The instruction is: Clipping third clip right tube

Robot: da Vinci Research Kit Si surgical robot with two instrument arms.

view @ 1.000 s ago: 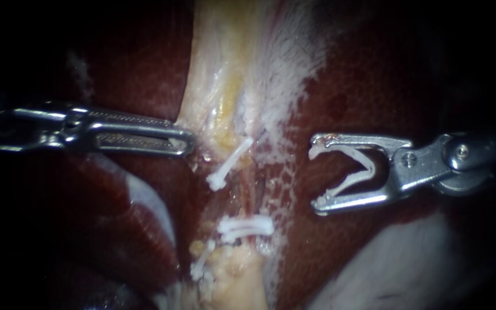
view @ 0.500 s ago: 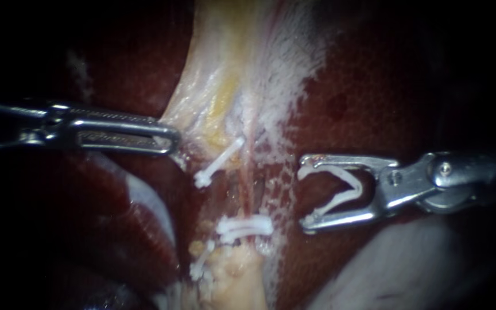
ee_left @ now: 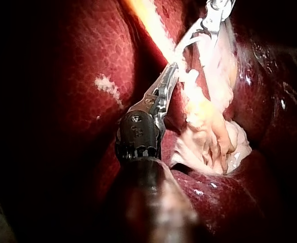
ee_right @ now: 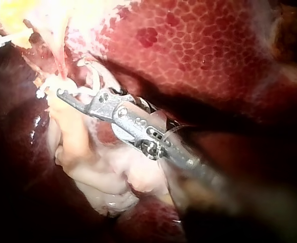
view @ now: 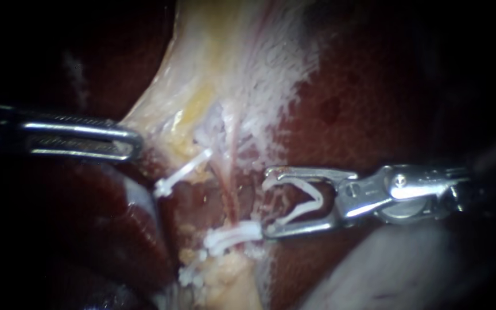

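Shadow hides much of left claw (view: pixel 128 141) pinching pale tissue (view: pixel 202 86); right claw (view: pixel 268 204) clasps open clip (view: pixel 312 198).

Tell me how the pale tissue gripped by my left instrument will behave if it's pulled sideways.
Probably floppy and stretchy: the pale tissue fans into a taut sheet toward the left instrument. Likely slippery, since its surface glistens wet. Possibly tear-prone near the tube, where it thins to fine strands.
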